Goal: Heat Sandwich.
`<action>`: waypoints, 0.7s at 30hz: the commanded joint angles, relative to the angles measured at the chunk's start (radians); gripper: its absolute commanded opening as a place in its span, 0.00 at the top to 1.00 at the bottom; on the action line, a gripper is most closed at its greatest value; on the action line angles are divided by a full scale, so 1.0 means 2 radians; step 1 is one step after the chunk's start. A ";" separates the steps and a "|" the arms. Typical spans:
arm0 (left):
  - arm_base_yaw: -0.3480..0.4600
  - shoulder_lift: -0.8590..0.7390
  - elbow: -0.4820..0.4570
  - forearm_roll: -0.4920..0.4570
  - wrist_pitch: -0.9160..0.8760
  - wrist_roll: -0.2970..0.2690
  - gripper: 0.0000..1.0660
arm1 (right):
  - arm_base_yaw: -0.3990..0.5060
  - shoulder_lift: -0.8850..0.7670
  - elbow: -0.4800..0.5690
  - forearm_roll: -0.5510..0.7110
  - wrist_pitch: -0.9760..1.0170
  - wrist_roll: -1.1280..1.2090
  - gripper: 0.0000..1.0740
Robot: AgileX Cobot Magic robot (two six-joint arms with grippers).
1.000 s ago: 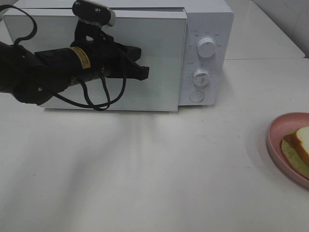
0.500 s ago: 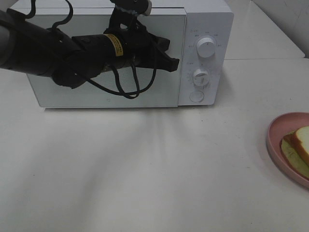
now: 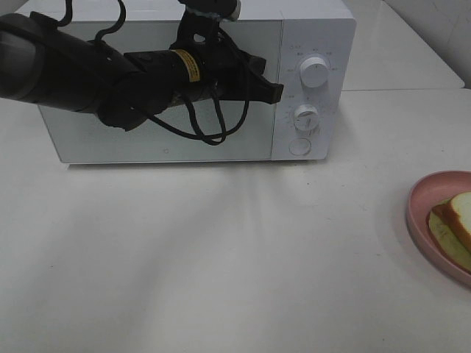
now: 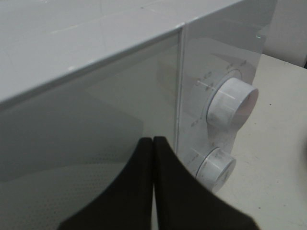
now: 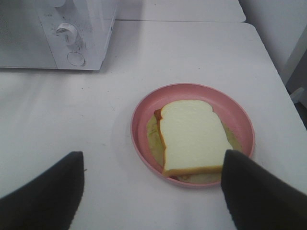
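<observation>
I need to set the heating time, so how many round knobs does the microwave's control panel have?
2: the upper knob near the panel's top, the lower knob just beneath it. Below them sits a flat round button, not a knob. None seems hidden.

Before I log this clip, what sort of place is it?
Probably a mock kitchen set up on a lab tabletop: a white microwave with its door shut, a sandwich on a pink plate, and a bare white table worked by robot arms.

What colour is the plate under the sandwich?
Pink. The plate shows whole in the right wrist view, with the sandwich lying on it.
</observation>
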 commanded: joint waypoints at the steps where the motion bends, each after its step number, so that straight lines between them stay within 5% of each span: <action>1: 0.019 0.000 -0.012 -0.028 -0.005 0.002 1.00 | -0.004 -0.013 0.001 0.001 -0.005 -0.006 0.29; 21: 0.000 -0.055 0.023 -0.027 0.059 0.004 1.00 | -0.004 -0.013 0.001 0.001 -0.005 -0.006 0.29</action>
